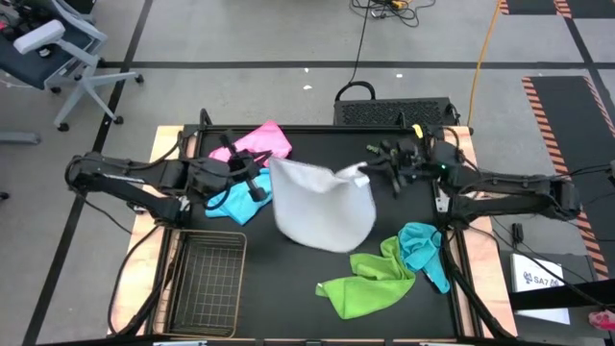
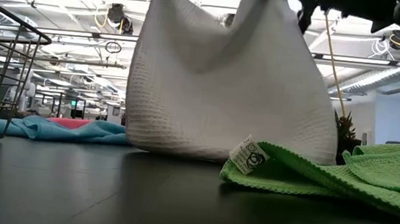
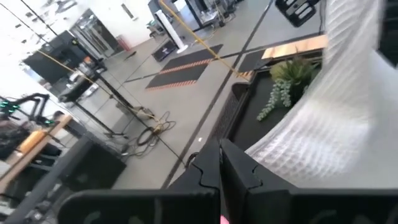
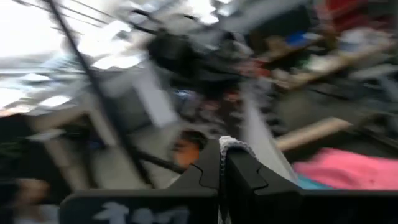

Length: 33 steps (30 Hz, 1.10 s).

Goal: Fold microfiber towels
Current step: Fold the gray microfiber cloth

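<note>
Lime green microfiber towel [image 2: 341,177] w/ small white tag is lying nearest the low camera, crumpled on the black desk [image 1: 288,288], just in front of the pale grey-white waffle-weave towel [image 1: 322,207]. That white towel is hanging mid-desk, stretched betw. both hands: left hand [image 1: 258,173] is clamping its one top corner, right hand [image 1: 370,171] the other, fingers fully closed on cloth. Step looks like lift-and-spread before folding; next it needs laying flat on the clear patch. In the low view, part of the towel's lower edge is hiding behind the green one; right wrist view is too blurred to read.
</note>
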Motion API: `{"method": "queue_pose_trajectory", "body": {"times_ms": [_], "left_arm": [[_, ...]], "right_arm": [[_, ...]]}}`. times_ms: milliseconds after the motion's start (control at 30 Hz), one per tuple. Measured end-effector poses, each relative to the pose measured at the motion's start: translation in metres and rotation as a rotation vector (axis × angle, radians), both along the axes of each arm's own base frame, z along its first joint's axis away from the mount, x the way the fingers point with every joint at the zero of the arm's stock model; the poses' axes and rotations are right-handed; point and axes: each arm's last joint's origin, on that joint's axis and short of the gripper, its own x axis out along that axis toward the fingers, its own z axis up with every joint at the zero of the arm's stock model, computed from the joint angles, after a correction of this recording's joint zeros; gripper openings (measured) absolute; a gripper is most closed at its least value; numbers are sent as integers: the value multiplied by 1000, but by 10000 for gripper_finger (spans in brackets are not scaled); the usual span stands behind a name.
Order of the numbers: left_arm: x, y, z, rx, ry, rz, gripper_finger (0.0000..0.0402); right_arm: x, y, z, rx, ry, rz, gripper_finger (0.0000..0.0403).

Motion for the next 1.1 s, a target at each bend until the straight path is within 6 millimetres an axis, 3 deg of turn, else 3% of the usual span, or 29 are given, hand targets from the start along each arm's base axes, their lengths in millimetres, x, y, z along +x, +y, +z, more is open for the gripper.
{"method": "queue_pose_trajectory", "body": {"times_ms": [300, 533, 733, 900, 1100], "left_arm": [[-3, 36, 10, 122, 9, 196, 0], [-6, 78, 22, 160, -71, 197, 0], [-14, 109, 24, 139, -103, 176, 0], [-15, 118, 27, 172, -122, 151, 0], [-15, 118, 23, 150, -95, 135, 0]], "right_arm": [[-14, -40, 27, -189, 26, -255, 0], [-31, -67, 29, -275, 56, -421, 0], [-41, -76, 37, -433, 0, -435, 0], [-44, -75, 46, -475, -81, -418, 0], [-42, -77, 30, -385, 57, -350, 0]]}}
